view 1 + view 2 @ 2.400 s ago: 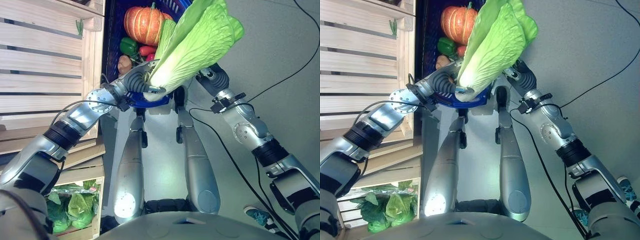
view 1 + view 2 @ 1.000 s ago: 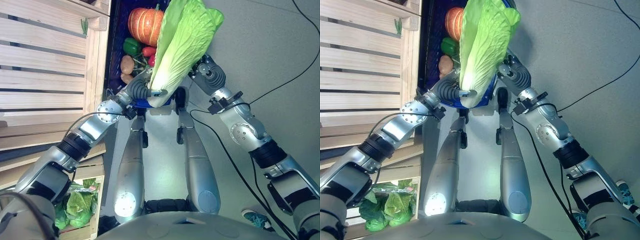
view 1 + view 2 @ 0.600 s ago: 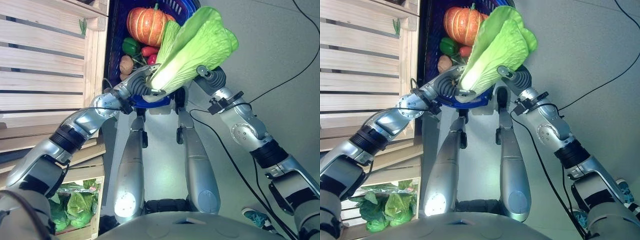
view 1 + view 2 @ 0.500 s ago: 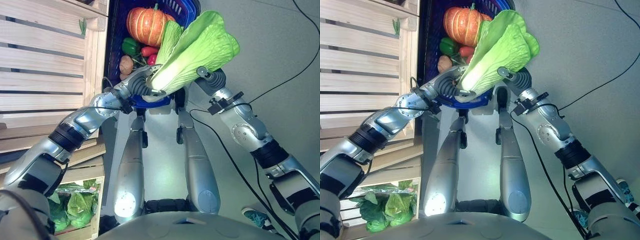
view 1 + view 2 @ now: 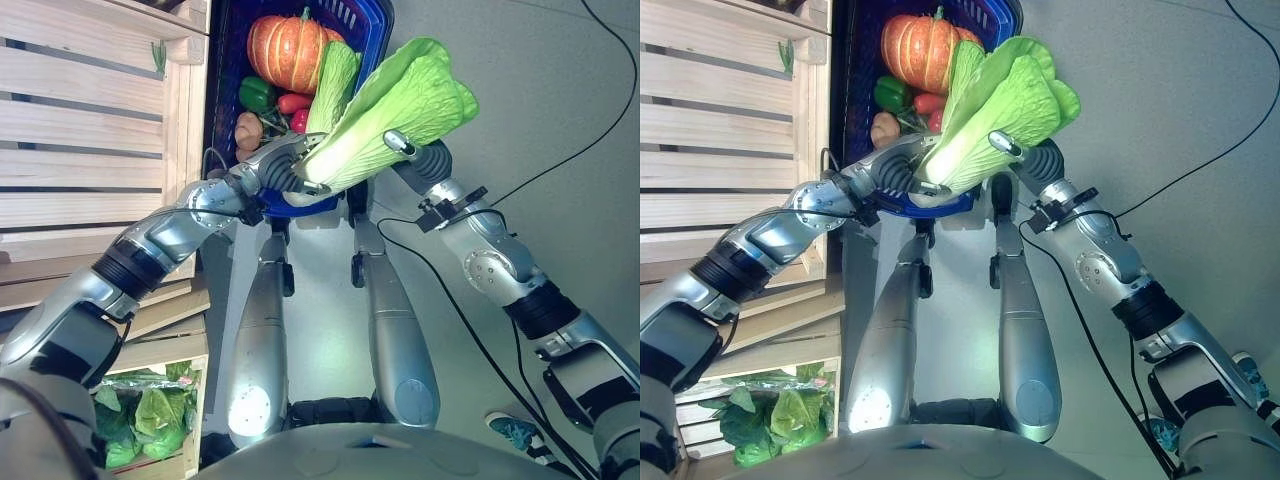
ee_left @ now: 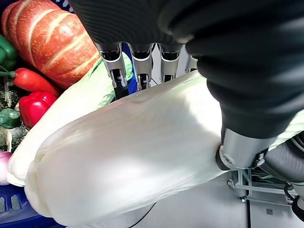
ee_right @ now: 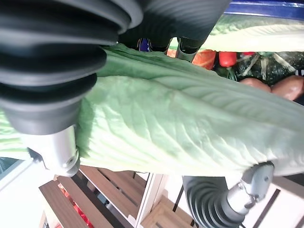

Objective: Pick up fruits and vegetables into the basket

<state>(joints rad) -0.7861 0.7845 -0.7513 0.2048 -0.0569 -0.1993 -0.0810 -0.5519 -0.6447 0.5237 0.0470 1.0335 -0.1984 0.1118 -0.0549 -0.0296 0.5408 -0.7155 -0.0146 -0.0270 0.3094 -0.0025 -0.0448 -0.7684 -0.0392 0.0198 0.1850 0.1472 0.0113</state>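
Wooden crate (image 5: 150, 410), nearest, lower left: holds leafy green vegetables (image 5: 150, 415).

Slatted wooden shelving (image 5: 90, 130): stands along the left, beside the basket.

Left hand (image 5: 272, 170): fingers and thumb curled round the pale stem end of a napa cabbage (image 5: 390, 115). In the left wrist view the fingers (image 6: 118, 76) lie over the white base of the cabbage (image 6: 128, 156) and the thumb presses its other side.

Napa cabbage: held off the floor, tilted, stem end at the near rim of the basket, green leafy end pointing up and to the right, outside the basket's right side.

Right hand (image 5: 420, 160): against the leafy part of the cabbage from the right, one finger laid over a leaf. In the right wrist view green leaf (image 7: 190, 128) lies across the hand, thumb on the near face, the other fingers behind it; grip closing round the cabbage.

Blue plastic basket (image 5: 372, 22), farther off, on the grey floor (image 5: 560, 100): contains an orange pumpkin (image 5: 290, 50), a second pale green cabbage (image 5: 335, 85) lying lengthwise, a green pepper (image 5: 256, 94), red peppers (image 5: 295, 102), a potato (image 5: 247, 129).
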